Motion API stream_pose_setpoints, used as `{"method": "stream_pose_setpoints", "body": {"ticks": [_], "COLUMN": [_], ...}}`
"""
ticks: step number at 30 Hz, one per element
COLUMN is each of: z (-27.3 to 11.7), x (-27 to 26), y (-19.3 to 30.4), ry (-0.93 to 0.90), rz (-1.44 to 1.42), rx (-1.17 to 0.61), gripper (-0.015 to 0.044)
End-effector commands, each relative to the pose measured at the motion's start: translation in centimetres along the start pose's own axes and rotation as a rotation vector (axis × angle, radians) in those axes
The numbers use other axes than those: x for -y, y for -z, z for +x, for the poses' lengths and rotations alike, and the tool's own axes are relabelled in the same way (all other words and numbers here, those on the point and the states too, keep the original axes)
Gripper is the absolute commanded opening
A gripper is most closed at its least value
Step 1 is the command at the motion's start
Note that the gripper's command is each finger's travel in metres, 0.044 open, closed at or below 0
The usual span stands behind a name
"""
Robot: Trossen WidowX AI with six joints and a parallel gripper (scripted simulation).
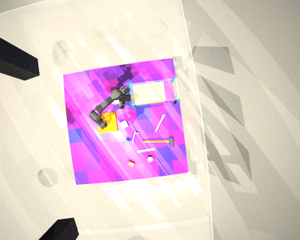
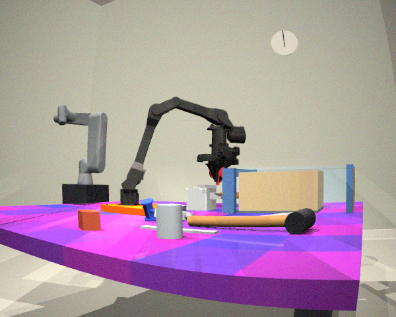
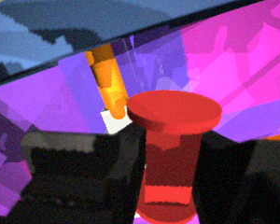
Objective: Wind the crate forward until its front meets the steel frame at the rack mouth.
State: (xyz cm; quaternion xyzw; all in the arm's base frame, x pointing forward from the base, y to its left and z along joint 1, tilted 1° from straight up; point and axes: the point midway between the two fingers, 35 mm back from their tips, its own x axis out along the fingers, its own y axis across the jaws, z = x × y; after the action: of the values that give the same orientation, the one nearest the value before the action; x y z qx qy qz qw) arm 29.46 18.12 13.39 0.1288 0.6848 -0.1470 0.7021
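My gripper is shut on the red knob of the winch handle, above the bench between winch and rack. The white winch is partly hidden under the arm in the top view. The handle's key end and the winch hole are hidden. An orange strap runs from the winch towards the crate. The tan crate looks flat inside the cubby. Its front is close behind the blue frame; I cannot tell if they touch.
A blue-knobbed crank, a white cube, a wrench, a mallet, a flat bar, a cylinder and an orange block lie on the bench, away from the gripper.
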Motion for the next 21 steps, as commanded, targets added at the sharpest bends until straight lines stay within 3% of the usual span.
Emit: {"method": "stream_pose_setpoints", "body": {"ticks": [1, 21], "z": [-0.4, -0.5], "x": [-2.1, -4.7], "y": [0.2, 0.8], "ry": [-0.05, -0.052], "rz": [-0.011, -0.011], "rx": [0.005, 0.004], "gripper": [0.0, 0.0]}}
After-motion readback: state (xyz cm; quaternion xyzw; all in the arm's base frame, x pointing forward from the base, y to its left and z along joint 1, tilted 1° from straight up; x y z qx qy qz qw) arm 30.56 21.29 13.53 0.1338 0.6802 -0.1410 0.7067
